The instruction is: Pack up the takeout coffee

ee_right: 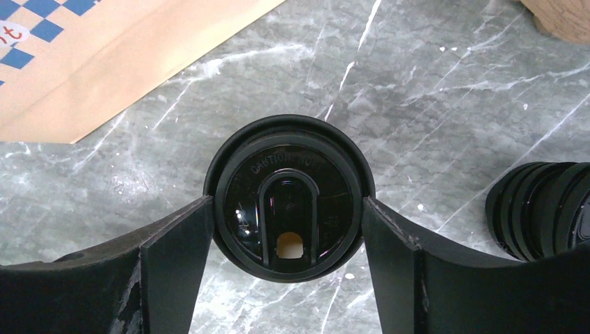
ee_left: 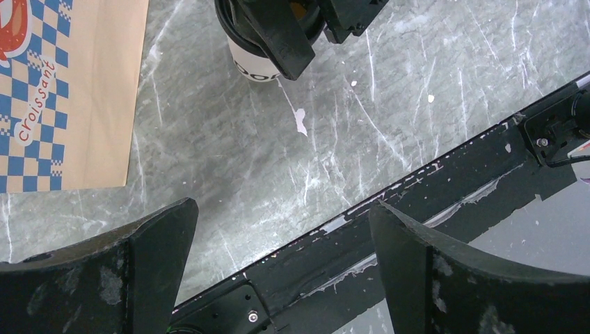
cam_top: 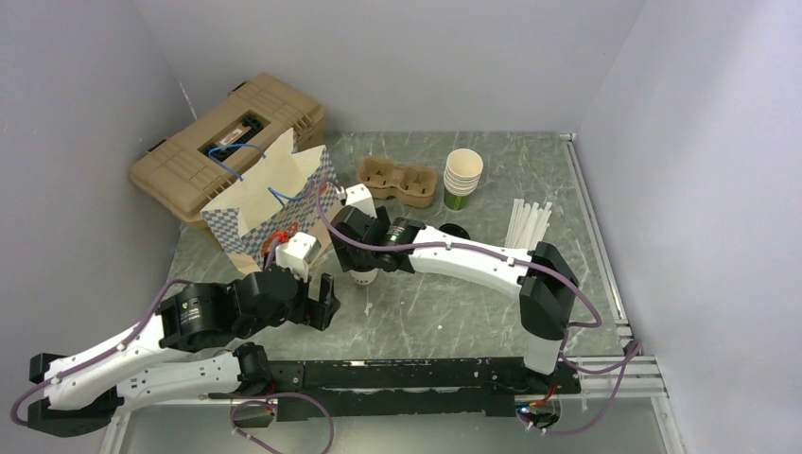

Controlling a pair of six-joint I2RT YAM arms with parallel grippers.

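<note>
Right pincer (ee_right: 286, 221) opening around the lid of the takeout coffee (ee_right: 289, 182), which stands on the counter (ee_right: 452, 83) just beside the paper bag (cam_top: 274, 203). Left pincer (ee_left: 282, 209) wide open, empty. Advisable: lift straight, cup level, toward the bag's mouth.

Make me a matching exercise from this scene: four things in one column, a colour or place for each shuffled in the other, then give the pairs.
Things:
1. takeout coffee
2. straws
3. toolbox
4. paper bag

Descriptions:
A. tan, at the far left
B. blue-and-white checks
C. between the fingers of the right gripper
D. white, lying on the right side

Pairs: 1-C, 2-D, 3-A, 4-B
</note>
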